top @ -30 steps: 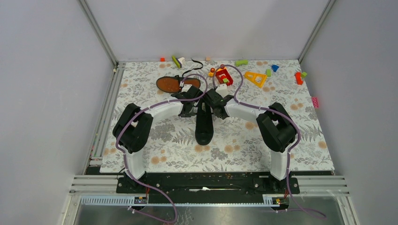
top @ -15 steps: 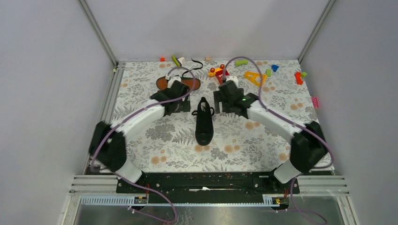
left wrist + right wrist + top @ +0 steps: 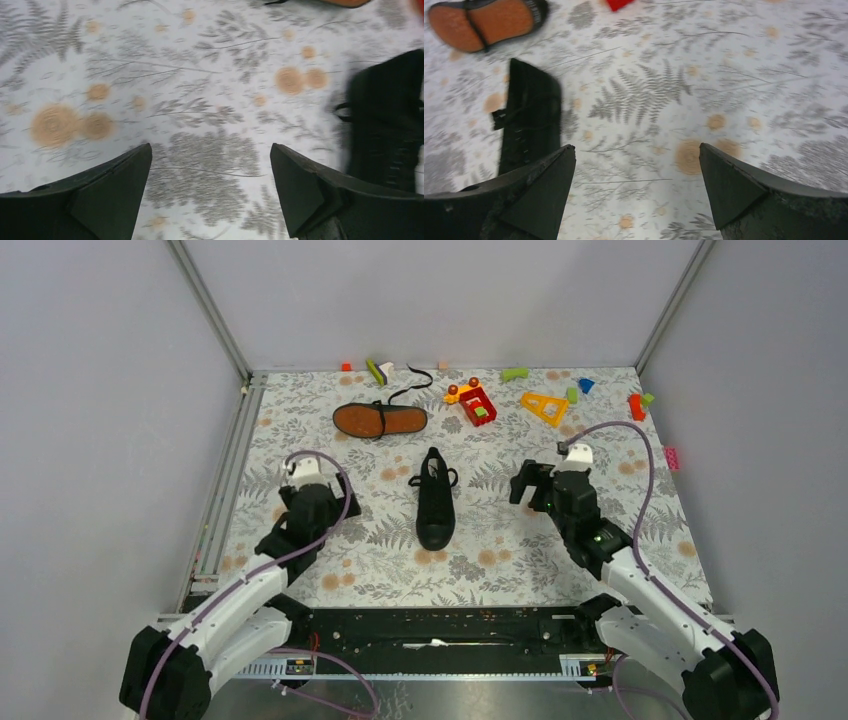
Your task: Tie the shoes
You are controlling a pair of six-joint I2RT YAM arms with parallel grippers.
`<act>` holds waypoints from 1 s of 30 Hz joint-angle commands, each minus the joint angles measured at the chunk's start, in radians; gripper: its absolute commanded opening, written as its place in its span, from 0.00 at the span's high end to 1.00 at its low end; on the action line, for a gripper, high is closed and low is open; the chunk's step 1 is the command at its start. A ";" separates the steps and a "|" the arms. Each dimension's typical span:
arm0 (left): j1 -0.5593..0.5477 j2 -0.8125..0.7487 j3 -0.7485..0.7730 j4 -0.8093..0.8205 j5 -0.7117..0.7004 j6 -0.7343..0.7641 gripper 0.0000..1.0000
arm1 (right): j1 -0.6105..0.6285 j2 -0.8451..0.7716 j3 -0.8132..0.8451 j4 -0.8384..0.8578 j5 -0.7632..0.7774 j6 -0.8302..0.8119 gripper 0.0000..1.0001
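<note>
A: Both arms have drawn back since we last looked. A second ago they met over the upright shoe [image 3: 435,508]; now we see them well apart from it, one on each side.

B: We agree. The left gripper [image 3: 210,150] hangs to that shoe's left with its jaws spread wide. Only the floral cloth [image 3: 200,90] shows between them, and the shoe is at the right edge of its wrist view.

A: The right gripper [image 3: 636,147] sits to the shoe's right, jaws just as wide, holding nothing.

B: The shoe itself has not shifted. We see it standing on its sole, toe toward the arm bases, with lace loops [image 3: 417,480] poking out on both sides near its opening.

A: Whether that is a firm knot, we cannot tell.

B: The second shoe [image 3: 380,420] lies beyond the upright one and a little to its left, orange-brown sole up, with a loose lace [image 3: 412,385] trailing farther back.

A: We also see toy blocks [image 3: 478,403] scattered beyond the upright shoe, mostly to its right.
</note>
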 commanded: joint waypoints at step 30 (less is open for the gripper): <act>0.346 0.457 -0.266 1.201 0.181 0.451 0.01 | -0.369 0.487 -0.300 1.029 0.066 -0.397 0.04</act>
